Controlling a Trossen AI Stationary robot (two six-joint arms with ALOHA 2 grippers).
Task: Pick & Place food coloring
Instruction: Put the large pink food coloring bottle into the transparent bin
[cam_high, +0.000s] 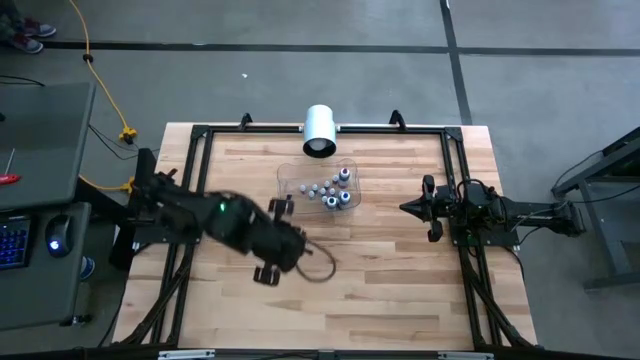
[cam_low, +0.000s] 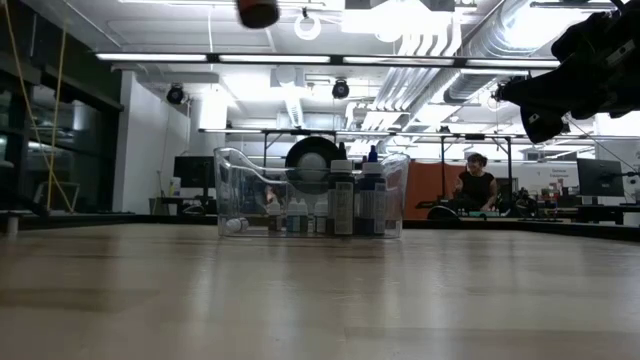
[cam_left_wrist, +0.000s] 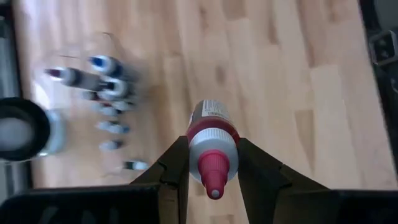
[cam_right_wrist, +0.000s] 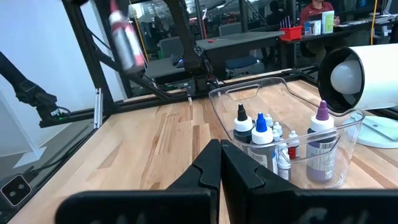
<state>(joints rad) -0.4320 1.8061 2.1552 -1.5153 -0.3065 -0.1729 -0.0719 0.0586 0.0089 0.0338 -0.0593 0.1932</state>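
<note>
Food coloring bottles (cam_high: 330, 188): a cluster of small bottles standing upright, close together, inside a clear tray (cam_high: 290, 176) near the middle of the table's far edge. Caps white, blue, and one purple; several tiny white ones among the taller.

Red-capped bottle (cam_left_wrist: 212, 144): white label, red pointed nozzle; gripped between the left gripper (cam_left_wrist: 213, 167) fingers, raised above the table, apart from the cluster.

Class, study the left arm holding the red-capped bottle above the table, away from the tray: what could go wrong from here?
1. The left gripper pinches the red-capped food coloring bottle only around its neck, so it might swing or slip.
2. The clear plastic tray is crowded with upright small bottles; lowering another could topple them.
3. The white cylinder lies just behind the tray, limiting approach from that side.
</note>
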